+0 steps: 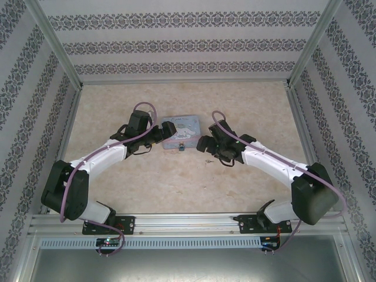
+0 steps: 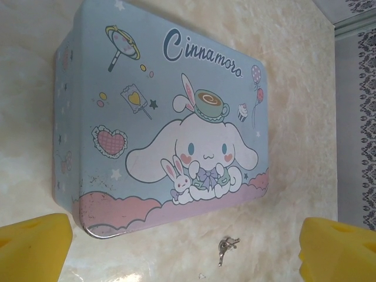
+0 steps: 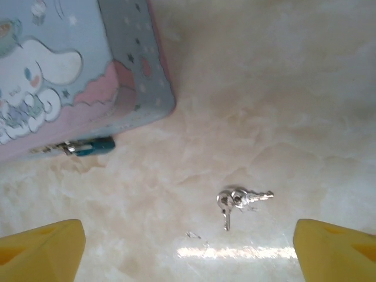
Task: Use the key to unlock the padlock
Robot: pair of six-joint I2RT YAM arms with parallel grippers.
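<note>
On my pale marbled table (image 1: 176,188) I see the light-blue cartoon tin (image 2: 176,117) lying flat, the padlock (image 3: 94,145) at the foot of its side, and the key (image 3: 238,202) on bare tabletop nearby, apart from both.

The key (image 3: 241,202) lies alone on bare desk (image 3: 305,88), free on every side, just ahead of the right gripper (image 3: 188,235), whose fingers (image 3: 41,249) stand wide apart. The tin (image 3: 59,76), to its far left, blocks the padlock (image 3: 88,147) from behind, leaving the near side free. The left gripper (image 1: 163,133) crowds the tin's left end.
</note>
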